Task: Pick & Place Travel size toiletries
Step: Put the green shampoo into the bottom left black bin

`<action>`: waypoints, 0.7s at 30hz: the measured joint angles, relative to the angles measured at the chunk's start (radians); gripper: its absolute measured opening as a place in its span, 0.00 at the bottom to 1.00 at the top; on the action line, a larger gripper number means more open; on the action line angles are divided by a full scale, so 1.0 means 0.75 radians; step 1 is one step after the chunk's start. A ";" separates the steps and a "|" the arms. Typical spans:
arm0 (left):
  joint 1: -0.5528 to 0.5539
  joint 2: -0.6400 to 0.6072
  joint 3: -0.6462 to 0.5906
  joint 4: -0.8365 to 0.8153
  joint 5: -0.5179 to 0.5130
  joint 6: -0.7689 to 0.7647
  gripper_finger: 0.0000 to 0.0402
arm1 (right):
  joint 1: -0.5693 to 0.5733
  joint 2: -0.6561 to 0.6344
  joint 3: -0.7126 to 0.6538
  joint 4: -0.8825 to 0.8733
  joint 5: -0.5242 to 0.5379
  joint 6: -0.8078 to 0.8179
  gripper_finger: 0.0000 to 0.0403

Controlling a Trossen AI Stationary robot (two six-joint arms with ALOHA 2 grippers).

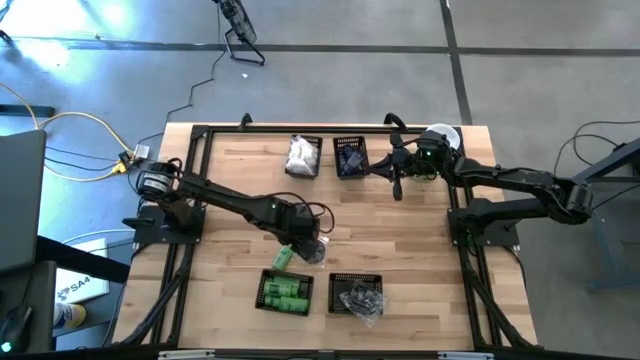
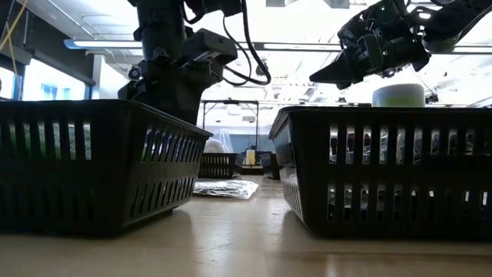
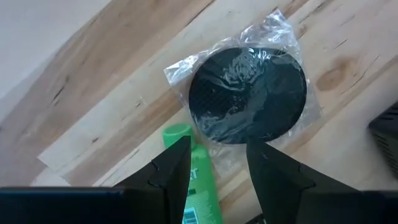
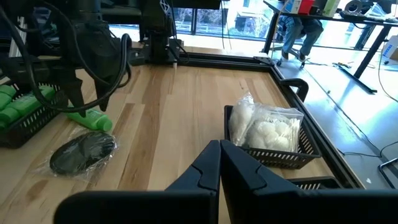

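Note:
My left gripper [image 3: 217,155] points steeply down over the table's middle, open, with wood showing between its fingers. A bright green tube [image 3: 202,186] lies beside and partly behind one finger, cap end [image 3: 177,134] forward; in the high view the tube [image 1: 283,258] sits just left of the gripper [image 1: 305,245]. Just beyond it, a dark disc in clear wrap [image 3: 247,94] lies flat on the wood. My right gripper [image 4: 219,155] hangs shut in the air near the far baskets [image 1: 388,165], holding nothing. My left gripper has one finger [image 3: 174,168] standing in front of the green tube's body just behind its cap. Its other finger [image 3: 273,174] is clear of the tube, with wood between them. I cannot tell whether the first finger touches the tube.
Four black mesh baskets stand on the table: near left with green tubes [image 1: 285,292], near right with dark wrapped pieces [image 1: 358,297], far left with white packets [image 1: 303,157], far right with dark blue pieces [image 1: 351,157]. A pale-green cylinder with a white lid [image 1: 440,138] stands at the far right.

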 joint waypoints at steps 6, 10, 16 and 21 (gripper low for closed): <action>0.005 0.000 0.000 0.001 -0.005 -0.003 0.38 | 0.000 0.000 0.000 0.000 -0.001 0.000 0.01; 0.005 0.001 0.000 0.001 -0.001 -0.002 0.38 | 0.000 0.000 0.000 0.000 0.000 0.000 0.01; 0.005 0.001 0.000 0.001 0.107 -0.003 0.38 | 0.000 0.000 0.000 -0.001 0.000 0.006 0.01; 0.005 0.001 0.000 0.004 0.111 0.031 0.38 | 0.000 0.000 0.000 -0.001 0.001 0.007 0.01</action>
